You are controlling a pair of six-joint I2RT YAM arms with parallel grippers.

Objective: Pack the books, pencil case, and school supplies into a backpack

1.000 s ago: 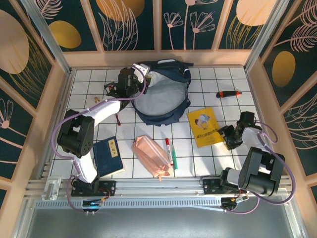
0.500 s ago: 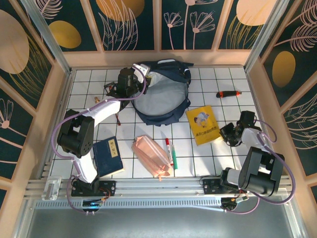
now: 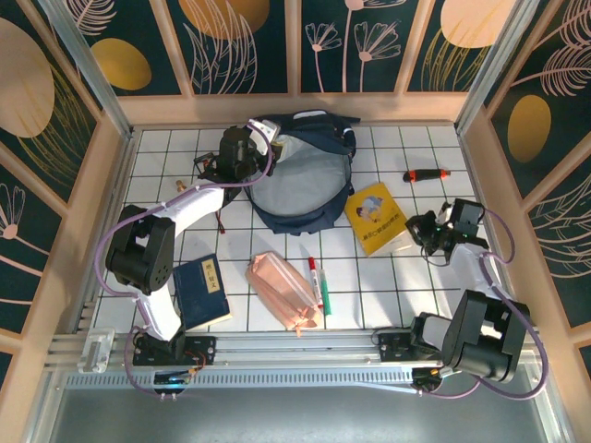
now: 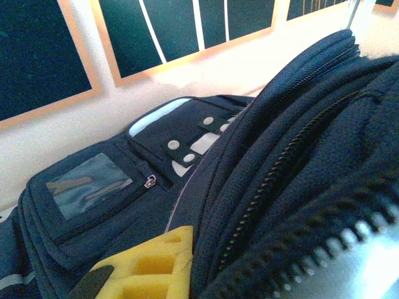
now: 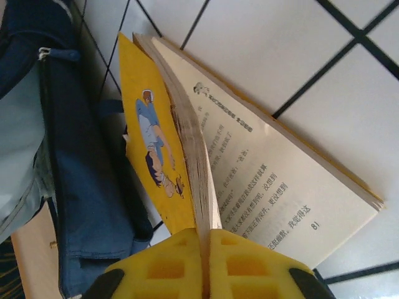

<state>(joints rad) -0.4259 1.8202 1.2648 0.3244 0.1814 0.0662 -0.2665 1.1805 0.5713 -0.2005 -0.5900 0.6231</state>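
The right hand point(image 5: 206, 265) pinches only the cover and a few leaves of the yellow book point(image 3: 377, 215), which lies between the backpack point(image 3: 305, 185) and the surface's right edge, so lift gently and slide it far edge first into the mouth, whose rim the closed left hand point(image 3: 251, 146) holds.

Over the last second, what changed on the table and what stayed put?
The right gripper closed on the yellow book's right edge and shifted it toward the backpack, pinching its cover and some pages while the rest sag open. The left gripper stays clamped on the backpack's rim. The navy book, pencil case and marker pen have not moved.
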